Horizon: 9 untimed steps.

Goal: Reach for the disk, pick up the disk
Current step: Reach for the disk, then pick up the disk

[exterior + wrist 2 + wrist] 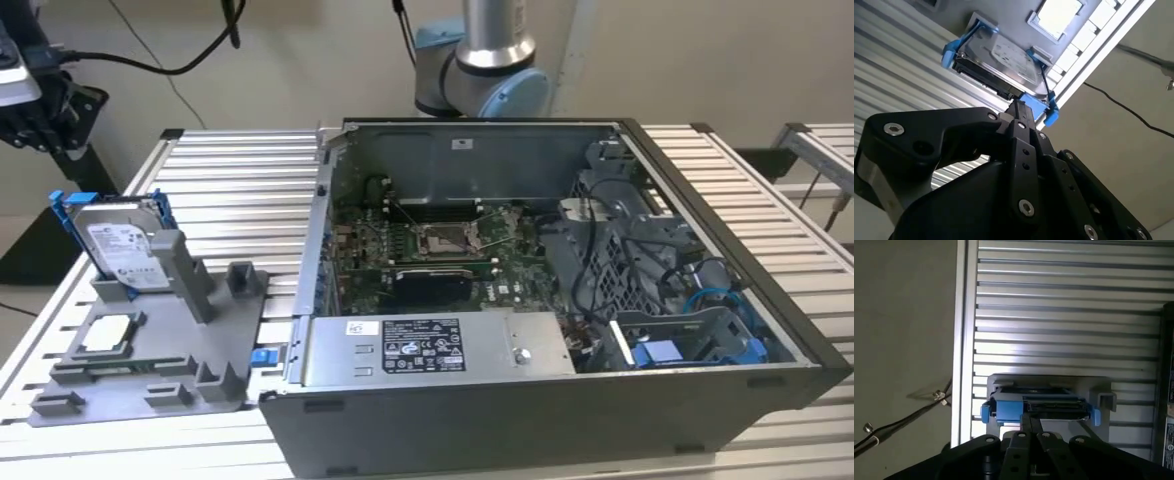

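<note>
The disk (pixel 123 245) stands on edge in a grey holder (pixel 160 350) at the exterior view's left, on the slatted table (pixel 240 170) beside the open computer case (pixel 534 420). We judge it rigid, dense for its size, smooth-faced and sensitive to knocks, so we would pinch it across its two flat metal faces at the free upper edge, not by the springy blue rails (pixel 951 52). In the second wrist view our gripper (pixel 1016 106) points at that edge, clenched on nothing and apart from the disk.
</note>
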Each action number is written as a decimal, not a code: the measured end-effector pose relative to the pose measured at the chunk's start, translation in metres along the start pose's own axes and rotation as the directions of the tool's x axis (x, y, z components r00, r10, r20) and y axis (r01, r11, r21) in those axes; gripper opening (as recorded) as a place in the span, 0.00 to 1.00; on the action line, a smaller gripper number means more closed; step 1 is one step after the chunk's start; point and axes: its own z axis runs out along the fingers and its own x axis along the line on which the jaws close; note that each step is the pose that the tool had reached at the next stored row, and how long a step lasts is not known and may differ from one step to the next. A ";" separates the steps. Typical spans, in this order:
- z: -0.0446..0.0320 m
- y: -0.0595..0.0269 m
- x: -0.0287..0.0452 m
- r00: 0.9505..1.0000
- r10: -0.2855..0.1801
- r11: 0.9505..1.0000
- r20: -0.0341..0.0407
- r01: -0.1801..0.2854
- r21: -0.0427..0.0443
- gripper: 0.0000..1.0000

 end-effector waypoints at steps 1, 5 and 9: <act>0.0000 -0.0008 0.0019 1.000 0.000 1.000 0.000 0.000 0.000 0.00; -0.0002 -0.0056 0.0083 1.000 -0.002 1.000 0.000 0.002 0.000 0.00; -0.0002 -0.0076 0.0108 1.000 -0.002 1.000 0.000 0.002 0.000 0.00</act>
